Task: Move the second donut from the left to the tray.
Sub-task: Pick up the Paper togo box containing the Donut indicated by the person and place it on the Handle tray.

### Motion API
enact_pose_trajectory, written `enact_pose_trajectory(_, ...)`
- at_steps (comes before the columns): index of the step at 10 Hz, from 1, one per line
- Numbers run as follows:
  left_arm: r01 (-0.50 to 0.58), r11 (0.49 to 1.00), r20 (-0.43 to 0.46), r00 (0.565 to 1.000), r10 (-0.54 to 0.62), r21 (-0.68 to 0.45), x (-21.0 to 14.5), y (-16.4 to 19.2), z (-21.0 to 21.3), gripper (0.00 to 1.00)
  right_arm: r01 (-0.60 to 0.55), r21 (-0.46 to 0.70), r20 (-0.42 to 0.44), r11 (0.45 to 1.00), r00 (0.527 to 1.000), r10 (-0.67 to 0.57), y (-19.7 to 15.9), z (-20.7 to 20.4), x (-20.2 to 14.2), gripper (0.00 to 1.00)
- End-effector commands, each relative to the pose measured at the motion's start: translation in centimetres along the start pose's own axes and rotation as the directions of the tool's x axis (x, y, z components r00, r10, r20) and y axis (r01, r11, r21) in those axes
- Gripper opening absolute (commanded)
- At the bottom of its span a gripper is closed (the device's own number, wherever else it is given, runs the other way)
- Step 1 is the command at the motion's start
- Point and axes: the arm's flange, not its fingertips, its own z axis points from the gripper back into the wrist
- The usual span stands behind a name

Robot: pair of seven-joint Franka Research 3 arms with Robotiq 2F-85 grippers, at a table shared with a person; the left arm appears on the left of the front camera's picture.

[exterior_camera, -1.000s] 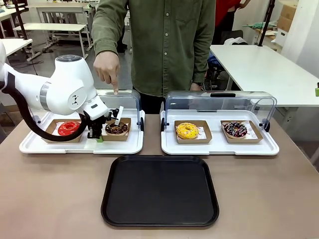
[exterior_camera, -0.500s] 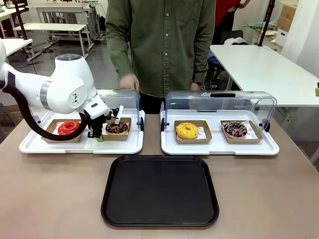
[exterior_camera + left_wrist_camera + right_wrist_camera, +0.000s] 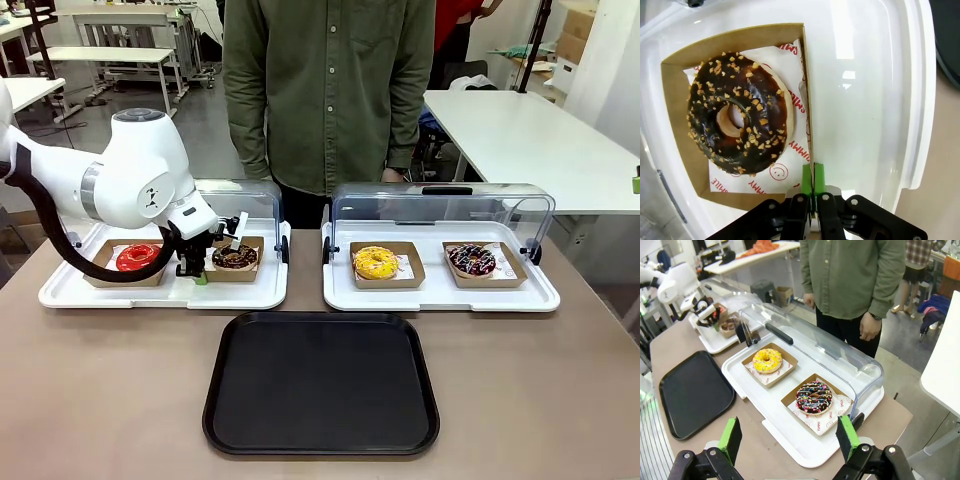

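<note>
The second donut from the left (image 3: pixel 235 257) has a dark chocolate glaze with light specks (image 3: pixel 737 117) and sits in a square brown cardboard holder (image 3: pixel 670 115) on the left white display tray. My left gripper (image 3: pixel 195 272) stands at the holder's near-left corner. In the left wrist view it (image 3: pixel 811 175) is shut, its green pads pinching the holder's side wall. The black tray (image 3: pixel 320 385) lies bare at the table's front middle. My right gripper (image 3: pixel 789 440) hangs open high above the table's right end, with nothing between its fingers.
A red donut (image 3: pixel 138 257) shares the left display tray (image 3: pixel 100 293). A yellow donut (image 3: pixel 375 262) and a sprinkled dark donut (image 3: pixel 471 260) sit on the right display tray (image 3: pixel 440 297). Clear lids (image 3: pixel 440 208) stand raised behind both. A person (image 3: pixel 325 90) stands at the far side.
The person's pointing hand over the left display tray has drawn back out of sight. My left arm and the donut have not moved.
</note>
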Motion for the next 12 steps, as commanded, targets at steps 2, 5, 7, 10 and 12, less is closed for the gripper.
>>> enact_pose_trajectory(2,-0.021,0.995,-0.034,0.999,0.024,0.095,-0.2,-2.5,3.5,0.02,-0.005,0.004,0.011,1.000,1.000,0.005,0.0,-0.1,0.1,1.00)
enact_pose_trajectory(5,-0.057,0.990,-0.033,0.998,0.061,0.132,0.0,-5.7,6.7,0.02,-0.005,0.004,0.011,1.000,1.000,0.005,0.0,-0.1,0.1,1.00)
enact_pose_trajectory(7,-0.083,0.990,-0.018,0.996,0.086,0.112,1.8,-8.7,8.3,0.02,-0.005,0.004,0.011,1.000,1.000,0.005,0.0,-0.1,0.1,1.00)
enact_pose_trajectory(10,-0.115,0.989,-0.012,0.993,0.116,0.092,6.0,-13.8,10.5,0.02,-0.005,0.004,0.011,1.000,1.000,0.005,0.0,-0.1,0.1,1.00)
enact_pose_trajectory(12,-0.120,0.988,-0.020,0.992,0.123,0.102,8.4,-17.1,11.4,0.02,-0.005,0.004,0.011,1.000,1.000,0.005,0.0,-0.1,0.1,1.00)
